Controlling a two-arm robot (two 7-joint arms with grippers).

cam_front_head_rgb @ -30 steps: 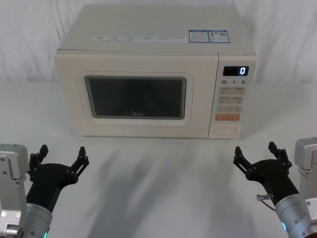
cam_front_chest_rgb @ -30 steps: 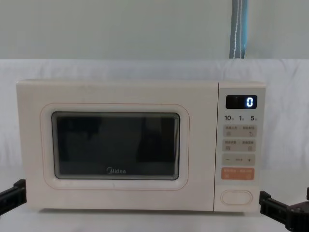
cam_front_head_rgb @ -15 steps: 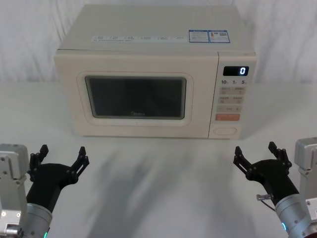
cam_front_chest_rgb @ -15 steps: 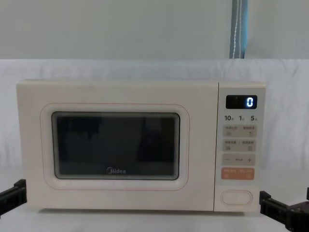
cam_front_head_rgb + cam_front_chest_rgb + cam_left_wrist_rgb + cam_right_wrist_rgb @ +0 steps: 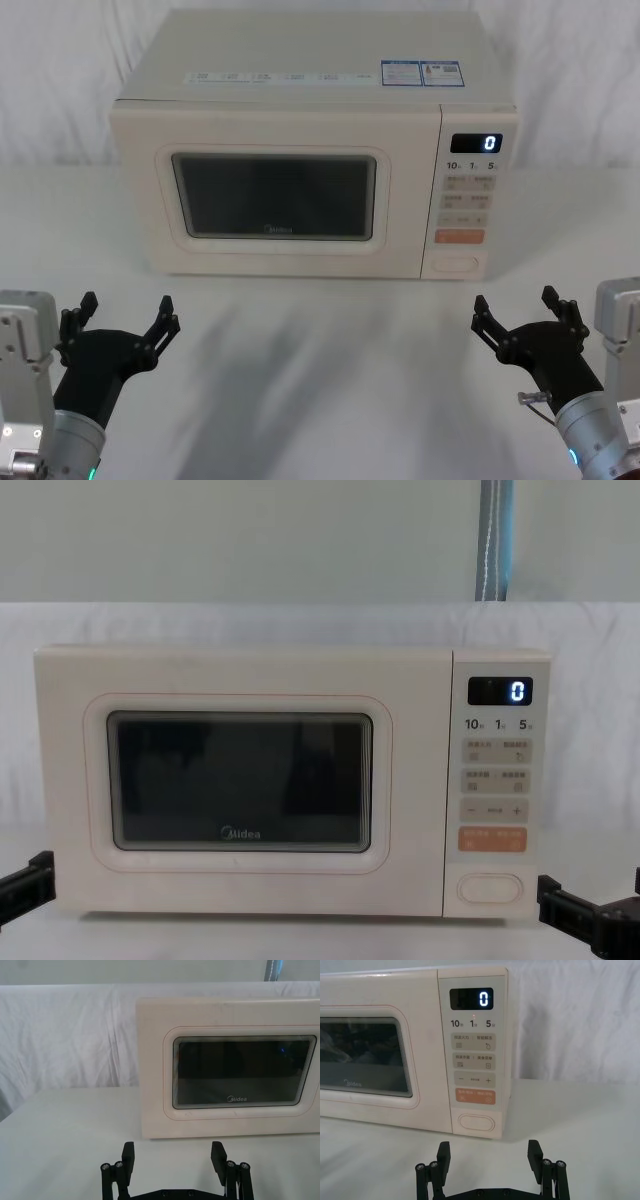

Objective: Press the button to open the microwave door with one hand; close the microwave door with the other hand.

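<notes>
Cream microwave door (image 5: 275,195) looks shut; left gripper (image 5: 120,318) and right gripper (image 5: 518,315) wait spread wide, in front of the microwave.

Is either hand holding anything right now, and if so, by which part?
Nothing is held. The left hand and right hand are both open on the table side of the microwave door, which is shut.

Nothing has changed; both arms remain parked as before.

Left end effector (image 5: 120,312) and right end effector (image 5: 517,312) hover, fingers spread.
</notes>
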